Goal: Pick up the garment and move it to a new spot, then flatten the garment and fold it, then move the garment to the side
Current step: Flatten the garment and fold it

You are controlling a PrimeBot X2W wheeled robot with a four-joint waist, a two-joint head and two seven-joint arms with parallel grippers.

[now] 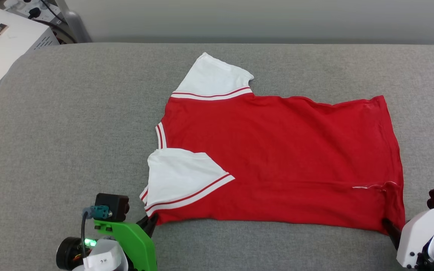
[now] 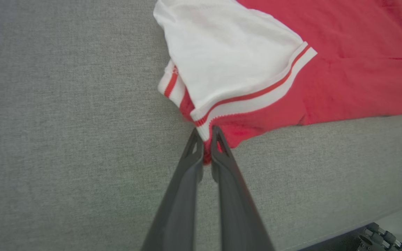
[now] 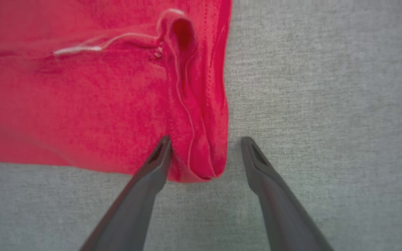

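The garment, a red T-shirt with white sleeves and red-white striped trim, lies spread back-up on the grey padded table, neck to the left and hem to the right. One white sleeve is folded over the red body near me. My left gripper is shut on the garment's near left corner; the left wrist view shows red cloth pinched between the fingertips. My right gripper stands open around the garment's near right hem corner, left fingertip on the cloth, right fingertip on the table.
A white box with cables stands off the table's far left corner. Bare grey table surface surrounds the garment on all sides, widest at the left. The table's near edge runs just behind both grippers.
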